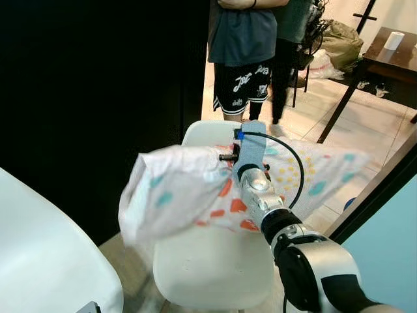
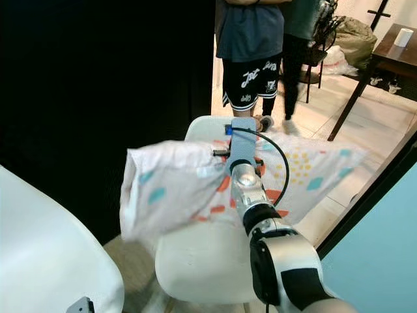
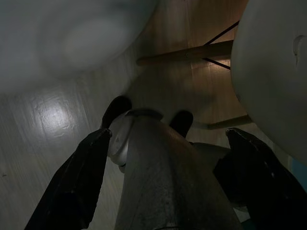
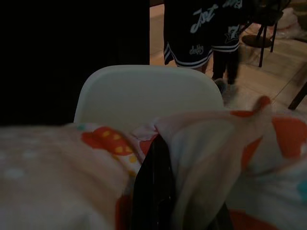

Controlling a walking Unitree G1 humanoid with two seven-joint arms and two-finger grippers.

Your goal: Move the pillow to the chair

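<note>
A white pillow [image 1: 176, 195] with orange, teal and yellow spots hangs in the air just above the seat of a white chair [image 1: 208, 261]. My right gripper [image 1: 242, 156] is shut on the pillow's middle, and my silver right arm reaches forward over the seat. In the right wrist view a black finger [image 4: 156, 177] is pressed into the bunched pillow fabric [image 4: 211, 143], with the chair's backrest [image 4: 148, 91] behind it. My left gripper [image 3: 168, 158] hangs low over the floor with its fingers [image 3: 76, 177] spread open and nothing between them.
A person [image 1: 244, 59] in a dark shirt and black shorts stands just behind the chair. A dark wall is at the left. A second white chair [image 1: 45, 261] sits at the near left. A dark wooden table [image 1: 384, 65] stands at the back right.
</note>
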